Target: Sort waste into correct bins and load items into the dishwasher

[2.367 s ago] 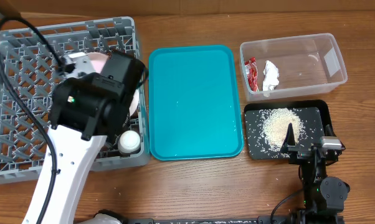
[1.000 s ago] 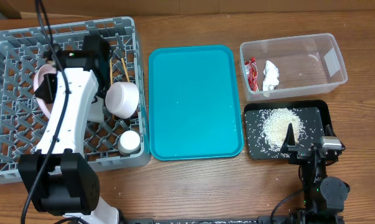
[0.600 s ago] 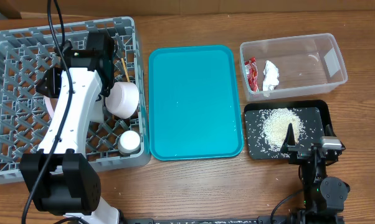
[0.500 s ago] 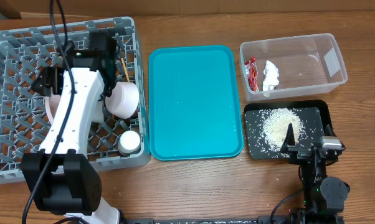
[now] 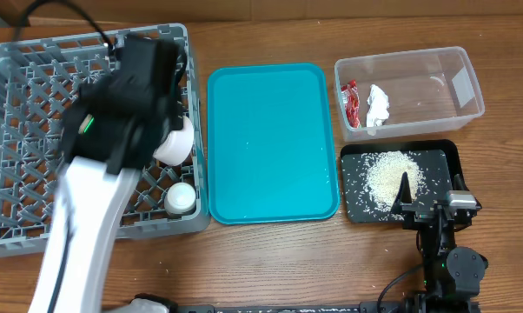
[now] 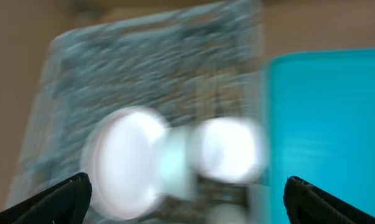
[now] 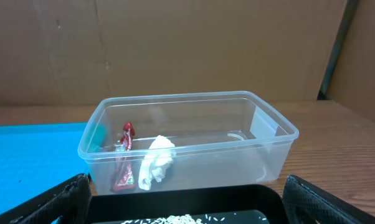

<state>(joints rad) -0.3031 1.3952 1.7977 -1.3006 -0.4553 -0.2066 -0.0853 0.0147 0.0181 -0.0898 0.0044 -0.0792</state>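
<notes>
over the dish rack [image 5: 36, 200] at the left of the bench [image 5: 270, 261], your left arm [image 5: 122, 113] shows large and blurred. its white forearm runs up from the bottom edge and its black wrist housing is bent over the rack's right-hand side. from above, the arm's end is hidden under that housing. the left wrist view shows the left hand [image 6: 187, 205] released, with fingertips [image 6: 56, 199] far apart at the lower corners and nothing between them. that view is badly smeared: grey lattice, the teal tray [image 6: 324, 124] on the right, and two white round shapes [image 6: 122, 162] too blurred to name.

beside the arm, a pale bowl [image 5: 176, 143] peeks out near the rack's right wall, and a small white cup [image 5: 181, 197] sits in the rack's near-right corner.

the red wrapper [image 5: 351, 103] and the white tissue [image 5: 378, 104] lie side by side at the left end of the clear tub [image 5: 418, 87], at the far right of the bench. just in front of the tub, the black tray [image 5: 440, 169] holds a heap of rice [image 5: 390, 174].

your right arm [image 5: 444, 217] sits folded low at the near-right edge. the right hand [image 7: 187, 208] is released too — fingertips spread wide, empty, facing the tub across the black tray.
</notes>
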